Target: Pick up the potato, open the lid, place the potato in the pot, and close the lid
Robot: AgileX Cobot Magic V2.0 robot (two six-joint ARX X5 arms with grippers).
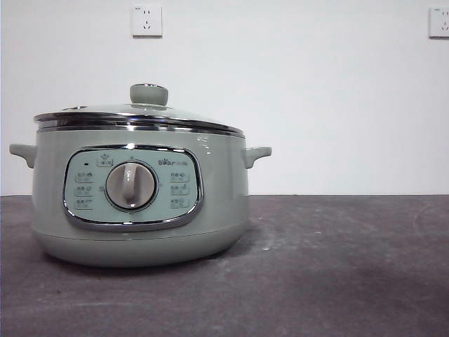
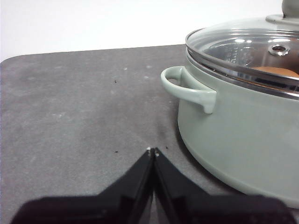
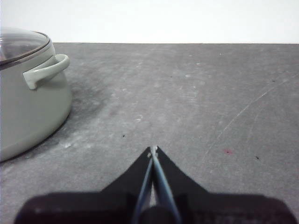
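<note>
The left gripper (image 2: 153, 151), jaws pressed together and empty, sits low beside the pot (image 2: 243, 140). Under its seated lid (image 2: 243, 49) lies the potato (image 2: 276, 71). The right gripper (image 3: 153, 149), likewise closed, waits farther off

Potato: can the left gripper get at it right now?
Probably not. The potato lies inside the pot under the closed lid, so the glass bars the way. The left gripper is shut, low beside the pot.
</note>
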